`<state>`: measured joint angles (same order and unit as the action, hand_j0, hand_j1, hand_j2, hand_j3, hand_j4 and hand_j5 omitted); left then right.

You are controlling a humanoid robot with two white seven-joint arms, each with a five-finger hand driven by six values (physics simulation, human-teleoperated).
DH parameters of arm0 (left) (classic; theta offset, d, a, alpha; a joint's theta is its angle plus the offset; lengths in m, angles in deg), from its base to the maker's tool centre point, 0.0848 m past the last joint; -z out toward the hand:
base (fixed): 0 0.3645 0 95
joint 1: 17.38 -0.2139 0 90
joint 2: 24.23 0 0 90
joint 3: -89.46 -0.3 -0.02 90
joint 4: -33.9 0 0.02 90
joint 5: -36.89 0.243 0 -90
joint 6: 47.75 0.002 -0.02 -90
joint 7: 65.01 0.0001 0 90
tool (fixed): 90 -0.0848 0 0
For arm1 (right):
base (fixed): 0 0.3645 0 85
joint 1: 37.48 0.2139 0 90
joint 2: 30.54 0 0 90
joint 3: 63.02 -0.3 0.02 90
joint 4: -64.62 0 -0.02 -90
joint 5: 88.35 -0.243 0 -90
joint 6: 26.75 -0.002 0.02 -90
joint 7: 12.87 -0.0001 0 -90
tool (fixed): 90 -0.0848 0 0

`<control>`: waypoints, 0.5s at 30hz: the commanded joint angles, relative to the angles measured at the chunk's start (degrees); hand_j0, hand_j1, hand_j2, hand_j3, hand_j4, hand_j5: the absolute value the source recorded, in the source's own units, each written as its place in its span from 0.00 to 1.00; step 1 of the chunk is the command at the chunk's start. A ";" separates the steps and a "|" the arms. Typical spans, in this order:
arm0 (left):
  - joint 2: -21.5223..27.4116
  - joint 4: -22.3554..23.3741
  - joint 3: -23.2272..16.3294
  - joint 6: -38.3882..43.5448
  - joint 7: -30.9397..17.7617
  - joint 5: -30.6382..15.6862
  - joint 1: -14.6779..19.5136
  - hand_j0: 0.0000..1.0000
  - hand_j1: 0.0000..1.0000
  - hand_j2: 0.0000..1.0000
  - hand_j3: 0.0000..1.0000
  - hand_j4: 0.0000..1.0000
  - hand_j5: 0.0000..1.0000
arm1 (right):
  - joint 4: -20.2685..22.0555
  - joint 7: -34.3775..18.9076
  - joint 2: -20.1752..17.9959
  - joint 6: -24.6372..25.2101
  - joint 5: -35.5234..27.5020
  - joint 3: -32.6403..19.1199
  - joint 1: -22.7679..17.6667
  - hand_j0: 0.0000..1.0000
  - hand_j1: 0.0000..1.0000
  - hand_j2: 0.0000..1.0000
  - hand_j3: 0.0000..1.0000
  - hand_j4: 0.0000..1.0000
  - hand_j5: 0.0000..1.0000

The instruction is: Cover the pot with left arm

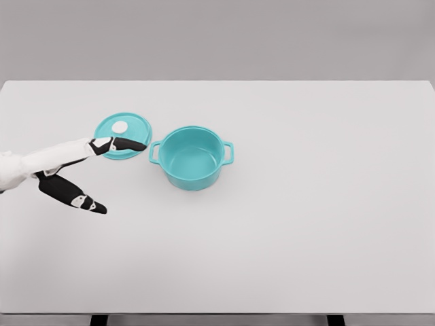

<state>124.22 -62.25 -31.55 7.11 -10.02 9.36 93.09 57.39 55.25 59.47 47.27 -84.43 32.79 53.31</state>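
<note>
A teal pot (192, 157) with two side handles stands uncovered on the white table, left of the middle. Its round teal lid (122, 134) with a white knob lies flat on the table just left of the pot. My left hand (115, 173) comes in from the left edge, fingers spread wide and holding nothing. The upper fingers (126, 144) reach over the lid's near rim. The lower finger points out over the bare table below the lid.
The white table (306, 204) stretches wide to the right and front of the pot. Its far edge meets a grey wall.
</note>
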 commanded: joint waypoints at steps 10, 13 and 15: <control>-5.81 12.12 -0.10 0.14 0.01 -0.07 5.54 1.00 1.00 1.00 1.00 1.00 1.00 | 0.03 -0.18 0.00 -0.01 -0.05 -0.01 -0.79 1.00 1.00 1.00 1.00 1.00 1.00; -9.14 21.95 -1.24 0.14 0.01 0.46 9.58 1.00 1.00 1.00 1.00 1.00 1.00 | 0.03 -0.17 0.00 -0.01 -0.05 -0.01 -0.79 1.00 1.00 1.00 1.00 1.00 1.00; -10.73 27.50 -5.72 0.14 0.01 0.46 14.15 1.00 1.00 1.00 1.00 1.00 1.00 | 0.03 -0.18 0.00 -0.01 -0.05 -0.01 -0.79 1.00 1.00 1.00 1.00 1.00 1.00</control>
<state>115.33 -40.40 -34.72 7.20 -10.01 9.93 107.77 57.39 55.10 59.47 47.28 -84.52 32.79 52.61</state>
